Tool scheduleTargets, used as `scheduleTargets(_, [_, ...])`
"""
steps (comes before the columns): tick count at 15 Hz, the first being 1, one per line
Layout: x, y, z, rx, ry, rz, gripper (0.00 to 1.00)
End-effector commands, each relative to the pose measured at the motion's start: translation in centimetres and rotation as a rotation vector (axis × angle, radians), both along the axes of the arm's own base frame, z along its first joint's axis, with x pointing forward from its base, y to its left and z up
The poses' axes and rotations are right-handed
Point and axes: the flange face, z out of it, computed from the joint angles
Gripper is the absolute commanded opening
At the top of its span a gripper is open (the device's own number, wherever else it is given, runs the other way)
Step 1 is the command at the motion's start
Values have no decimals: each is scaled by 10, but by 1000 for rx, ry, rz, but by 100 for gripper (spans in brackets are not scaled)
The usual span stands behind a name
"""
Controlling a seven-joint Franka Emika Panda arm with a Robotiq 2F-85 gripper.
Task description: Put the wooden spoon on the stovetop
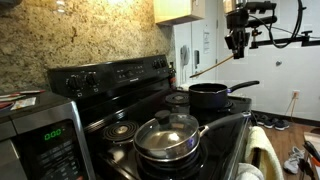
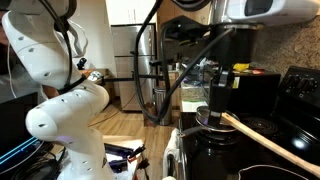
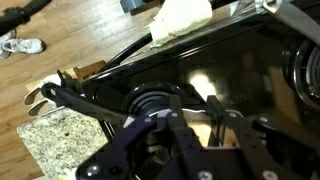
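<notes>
My gripper (image 1: 237, 42) hangs high above the front right of the stovetop (image 1: 135, 112), over the black pot (image 1: 208, 95). It is shut on the wooden spoon (image 1: 213, 66), a slim pale tan stick that slants down and away from the jaws. In an exterior view the gripper (image 2: 222, 98) holds the spoon (image 2: 272, 143) by one end, and the rest reaches out over the stovetop (image 2: 295, 115). In the wrist view a pale piece of the spoon (image 3: 203, 127) shows between the fingers (image 3: 196, 125), above the glossy black stovetop (image 3: 235, 70) and a coil burner (image 3: 150, 100).
A steel pan with a glass lid (image 1: 167, 135) sits on the front burner, its long handle pointing right. A silver microwave (image 1: 35, 135) stands at the near left. A yellow towel (image 3: 182, 17) hangs at the stove's front. A granite counter corner (image 3: 60, 140) adjoins the stove.
</notes>
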Motion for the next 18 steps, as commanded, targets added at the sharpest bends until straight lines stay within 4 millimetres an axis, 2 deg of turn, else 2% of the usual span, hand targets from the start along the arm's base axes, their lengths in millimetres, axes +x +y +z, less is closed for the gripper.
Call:
scheduleTargets(1, [-4,22,27,-25,-73,91,7])
scheduleTargets(3, [3,41,28,-23,-120,164,7])
scheduleTargets(7, [30,82,15,6,-187,284,7])
scheduleTargets(11, [45,115,-26,6,-175,334,7])
scheduleTargets(15, [42,125,-75,1,-141,355,7])
scheduleTargets(18, [33,127,-106,-3,-98,369,7])
